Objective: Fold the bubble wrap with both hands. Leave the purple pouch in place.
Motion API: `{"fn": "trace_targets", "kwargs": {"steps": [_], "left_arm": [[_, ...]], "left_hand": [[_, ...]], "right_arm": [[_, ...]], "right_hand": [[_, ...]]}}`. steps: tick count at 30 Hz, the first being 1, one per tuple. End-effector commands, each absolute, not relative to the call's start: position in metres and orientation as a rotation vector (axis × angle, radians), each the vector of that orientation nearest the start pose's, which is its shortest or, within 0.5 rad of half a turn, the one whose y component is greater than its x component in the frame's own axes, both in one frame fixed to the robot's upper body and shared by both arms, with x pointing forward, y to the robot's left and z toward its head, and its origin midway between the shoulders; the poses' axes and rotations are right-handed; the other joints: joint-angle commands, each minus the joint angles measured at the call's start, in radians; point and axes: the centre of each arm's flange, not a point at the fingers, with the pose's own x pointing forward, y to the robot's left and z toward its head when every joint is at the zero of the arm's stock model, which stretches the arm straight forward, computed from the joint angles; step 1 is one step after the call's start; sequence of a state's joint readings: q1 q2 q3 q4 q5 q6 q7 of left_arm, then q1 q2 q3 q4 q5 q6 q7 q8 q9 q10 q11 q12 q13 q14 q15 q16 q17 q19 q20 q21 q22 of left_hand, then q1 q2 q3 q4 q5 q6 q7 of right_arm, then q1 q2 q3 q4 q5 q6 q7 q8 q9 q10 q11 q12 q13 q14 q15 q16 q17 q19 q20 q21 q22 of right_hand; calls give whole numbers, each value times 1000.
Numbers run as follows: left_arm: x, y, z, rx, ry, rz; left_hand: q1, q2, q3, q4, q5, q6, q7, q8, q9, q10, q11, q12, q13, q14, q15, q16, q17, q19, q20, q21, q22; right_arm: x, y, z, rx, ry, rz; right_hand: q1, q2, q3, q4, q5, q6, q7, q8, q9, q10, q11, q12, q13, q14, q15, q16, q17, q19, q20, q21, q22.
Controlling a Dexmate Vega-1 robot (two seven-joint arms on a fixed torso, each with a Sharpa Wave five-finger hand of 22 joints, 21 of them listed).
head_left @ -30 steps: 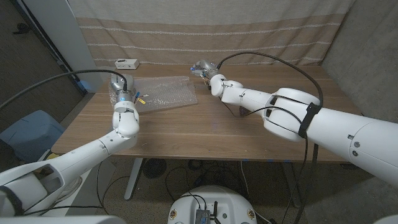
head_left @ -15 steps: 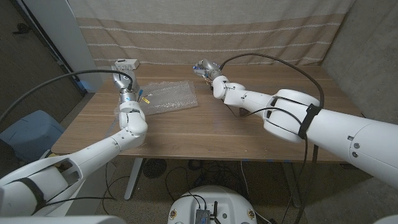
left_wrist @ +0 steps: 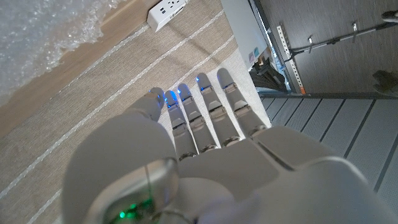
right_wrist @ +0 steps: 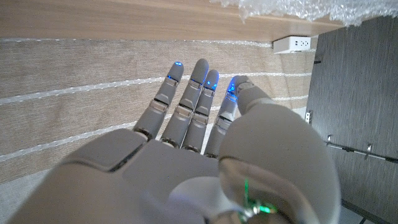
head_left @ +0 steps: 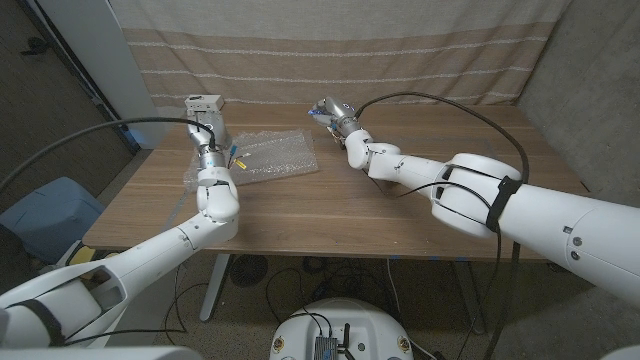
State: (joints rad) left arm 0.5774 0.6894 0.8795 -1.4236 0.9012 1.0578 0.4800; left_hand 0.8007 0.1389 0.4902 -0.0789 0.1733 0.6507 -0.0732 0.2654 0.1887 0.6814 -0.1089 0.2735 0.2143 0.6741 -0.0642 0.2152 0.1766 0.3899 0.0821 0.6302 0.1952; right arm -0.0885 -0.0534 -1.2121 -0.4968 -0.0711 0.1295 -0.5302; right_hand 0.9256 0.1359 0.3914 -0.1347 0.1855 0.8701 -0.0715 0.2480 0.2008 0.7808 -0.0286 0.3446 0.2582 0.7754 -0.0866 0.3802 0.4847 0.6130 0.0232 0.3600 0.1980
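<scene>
In the head view, the bubble wrap (head_left: 268, 156) lies flat on the wooden desk (head_left: 330, 210), toward the far left part of it. The left hand (head_left: 206, 128) is raised above the desk just beside the wrap's left edge, fingers pointing up and away, holding nothing. The right hand (head_left: 330, 111) hovers near the desk's far edge, just beyond the wrap's right corner and apart from it; how far its fingers are spread cannot be told from here. A white power strip (head_left: 203, 102) sits at the far left corner of the desk, behind the left hand.

In the left wrist view, the left hand (left_wrist: 205, 124) shows its palm with fingers (left_wrist: 214, 102) straight and close side by side, nothing between them. The bubble wrap (left_wrist: 43, 31) lies on the desk (left_wrist: 93, 46) beyond the fingertips, not touched, with the power strip (left_wrist: 166, 9) past it.

In the right wrist view, the right hand (right_wrist: 193, 124) is likewise stretched out, fingers (right_wrist: 186, 102) straight and slightly fanned, empty. A crinkled edge of bubble wrap (right_wrist: 292, 9) rests on the desk (right_wrist: 124, 18), clear of the fingertips, and the power strip (right_wrist: 292, 44) shows nearby.
</scene>
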Motion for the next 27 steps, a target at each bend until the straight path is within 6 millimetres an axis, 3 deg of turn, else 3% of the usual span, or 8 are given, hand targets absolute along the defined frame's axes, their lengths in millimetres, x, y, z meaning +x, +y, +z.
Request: {"fn": "trace_targets", "kwargs": {"steps": [1, 8, 12, 13, 17, 19, 22, 27], "left_arm": [[556, 303, 30, 1399, -401, 959], [546, 303, 22, 1332, -377, 896], [544, 304, 16, 1321, -364, 886], [543, 306, 15, 1317, -362, 874], [545, 314, 7, 1272, -335, 817], [545, 317, 3, 1261, -316, 804], [545, 321, -2, 1260, -294, 804], [546, 329, -8, 1237, -261, 788]], "left_hand": [[-22, 3, 11, -3, -2, 71, 14, 13, 5, 55, -1, 19, 10, 52, -75, 13, 4, 21, 10, 13, 0], [-28, 31, 17, -15, -1, 224, 59, 48, 13, 183, 10, 70, 41, 172, -83, 78, 45, 93, -6, 44, -3], [-17, 49, 10, -22, 3, 288, 86, 76, 31, 232, 19, 104, 71, 221, -78, 140, 103, 142, -17, 69, -1], [-12, 53, 15, -24, 5, 290, 86, 78, 33, 236, 20, 107, 74, 224, -80, 141, 105, 147, -19, 71, -1], [-2, 57, 29, -27, 10, 289, 82, 80, 37, 234, 20, 110, 82, 217, -78, 137, 106, 149, -20, 74, -1], [0, 58, 35, -27, 11, 289, 83, 80, 39, 233, 21, 111, 84, 218, -77, 136, 106, 149, -21, 74, -1], [2, 60, 40, -25, 13, 297, 89, 85, 42, 246, 23, 119, 90, 230, -77, 144, 113, 151, -20, 77, -2], [6, 54, 48, -26, 15, 300, 94, 90, 48, 250, 25, 126, 99, 231, -77, 147, 120, 168, -28, 86, -1]], "right_arm": [[666, 0, 92, -1236, -946, 142], [649, 6, 85, -1279, -971, 184], [640, 11, 83, -1299, -982, 196], [638, 13, 83, -1304, -986, 196], [629, 17, 83, -1313, -1009, 193], [624, 20, 84, -1310, -1018, 218], [618, 24, 83, -1325, -1024, 257], [615, 32, 81, -1368, -991, 334]], "right_hand": [[3, 4, 4, -4, 1, 4, -7, 0, 3, -5, -2, 3, 5, -5, -71, -3, 2, 2, -3, 10, 3], [26, 17, -2, -16, -6, 69, 7, 27, 8, 72, 3, 43, 24, 65, -88, 67, 65, 23, -13, 30, 8], [28, 23, -3, -13, -6, 89, 8, 37, 10, 70, 2, 46, 31, 66, -87, 76, 81, 32, -20, 37, 9], [29, 27, -1, -12, -6, 90, 9, 38, 11, 79, 0, 51, 33, 62, -88, 75, 83, 32, -21, 38, 10], [25, 24, 13, -9, -6, 51, 7, 25, 13, 10, -5, 29, 44, 3, -79, 22, 65, 19, -19, 45, 13], [20, 20, 12, -7, -7, 47, 9, 24, 13, 9, -5, 29, 45, 5, -76, 19, 62, 18, -16, 46, 13], [18, 23, 6, -5, -8, 65, 9, 33, 14, 60, 2, 52, 54, 53, -83, 53, 88, 29, -21, 58, 14], [18, 25, 3, -4, -8, 72, 12, 37, 15, 61, 8, 56, 61, 66, -87, 70, 109, 50, -23, 73, 16]]}}
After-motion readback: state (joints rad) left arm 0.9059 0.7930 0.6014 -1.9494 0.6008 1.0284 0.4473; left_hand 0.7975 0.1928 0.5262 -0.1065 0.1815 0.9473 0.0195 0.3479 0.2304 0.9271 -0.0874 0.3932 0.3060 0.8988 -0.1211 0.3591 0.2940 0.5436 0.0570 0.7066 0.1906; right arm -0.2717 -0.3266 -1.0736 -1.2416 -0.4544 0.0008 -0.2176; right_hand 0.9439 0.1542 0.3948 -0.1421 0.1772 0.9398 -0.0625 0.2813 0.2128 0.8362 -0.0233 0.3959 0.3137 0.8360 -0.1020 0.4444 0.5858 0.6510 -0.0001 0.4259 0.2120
